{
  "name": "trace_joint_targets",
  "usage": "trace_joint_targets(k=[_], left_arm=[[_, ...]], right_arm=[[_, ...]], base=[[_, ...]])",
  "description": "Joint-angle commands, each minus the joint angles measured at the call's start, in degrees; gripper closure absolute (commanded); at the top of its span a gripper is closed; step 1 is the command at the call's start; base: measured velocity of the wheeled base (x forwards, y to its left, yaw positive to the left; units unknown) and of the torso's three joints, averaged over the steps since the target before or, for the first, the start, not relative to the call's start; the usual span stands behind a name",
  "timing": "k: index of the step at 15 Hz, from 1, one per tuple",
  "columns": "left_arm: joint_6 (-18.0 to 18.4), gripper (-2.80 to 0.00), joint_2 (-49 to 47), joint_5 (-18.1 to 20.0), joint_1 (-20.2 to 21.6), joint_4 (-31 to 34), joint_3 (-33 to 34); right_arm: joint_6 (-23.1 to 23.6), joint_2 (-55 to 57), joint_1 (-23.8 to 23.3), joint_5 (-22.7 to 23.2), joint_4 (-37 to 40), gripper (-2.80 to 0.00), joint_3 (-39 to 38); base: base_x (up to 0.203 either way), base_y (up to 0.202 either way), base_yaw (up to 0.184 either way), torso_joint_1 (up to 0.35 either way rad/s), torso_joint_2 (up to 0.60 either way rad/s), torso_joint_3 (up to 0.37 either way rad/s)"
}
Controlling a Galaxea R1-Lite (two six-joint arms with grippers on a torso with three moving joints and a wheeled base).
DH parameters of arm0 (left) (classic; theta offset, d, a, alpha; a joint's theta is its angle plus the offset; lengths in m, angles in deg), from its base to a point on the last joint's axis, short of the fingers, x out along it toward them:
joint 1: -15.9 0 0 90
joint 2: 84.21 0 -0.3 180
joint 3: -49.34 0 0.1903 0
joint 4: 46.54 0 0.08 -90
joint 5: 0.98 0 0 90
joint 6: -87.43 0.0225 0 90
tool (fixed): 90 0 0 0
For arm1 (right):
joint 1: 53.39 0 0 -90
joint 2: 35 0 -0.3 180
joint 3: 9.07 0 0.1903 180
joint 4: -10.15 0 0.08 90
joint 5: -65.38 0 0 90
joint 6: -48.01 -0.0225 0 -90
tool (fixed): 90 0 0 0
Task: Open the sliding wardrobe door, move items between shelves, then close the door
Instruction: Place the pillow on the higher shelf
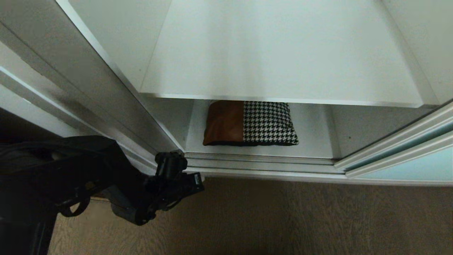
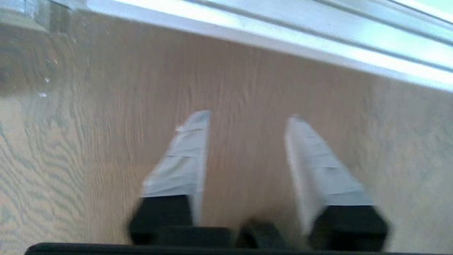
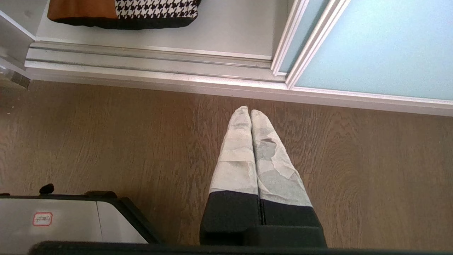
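- My left gripper (image 2: 244, 120) hangs low over the wood floor (image 1: 283, 219), just outside the wardrobe's bottom track (image 1: 262, 164), jaws partly apart and empty.
- The cushion (image 1: 250, 123) lies ahead and right of it on the bottom shelf (image 1: 311, 141), near the front edge, long axis along that edge.
- The left arm is nearer.
- My right gripper (image 3: 250, 113) is pinched closed, parked over the floor before the slid-aside aqua door (image 3: 382, 46).

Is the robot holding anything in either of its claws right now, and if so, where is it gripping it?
Nothing is held. The left gripper is open over bare floor; the right gripper is shut on nothing. The cushion lies untouched on the bottom shelf.
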Motion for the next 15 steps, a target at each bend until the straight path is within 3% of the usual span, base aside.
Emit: trace_joint_targets(k=[1,5,8,13,15], left_arm=[[-0.3,-2.8,-4.2,-0.4,0.0,-0.8,-2.8],[0.0,-2.8,-7.9,0.1,0.1,-5.5,-7.1],[0.6,-2.8,-7.5,0.4,0.3,-5.7,-11.6],[9.5,-2.8,-6.4,6.9,2.6,-7.7,-12.1],[11.1,-2.8,-7.2,10.0,3.5,-8.4,-12.3]], right_arm=[[0.0,0.0,0.0,0.0,0.0,0.0,-0.1],[0.0,0.0,0.0,0.0,0.0,0.0,-0.1],[0.0,0.0,0.0,0.0,0.0,0.0,-0.1],[0.0,0.0,0.0,0.0,0.0,0.0,-0.1],[0.0,0.0,0.0,0.0,0.0,0.0,-0.1]], base=[[0.0,0.0,0.0,0.0,0.0,0.0],[0.0,0.0,0.0,0.0,0.0,0.0],[0.0,0.0,0.0,0.0,0.0,0.0],[0.0,0.0,0.0,0.0,0.0,0.0],[0.0,0.0,0.0,0.0,0.0,0.0]])
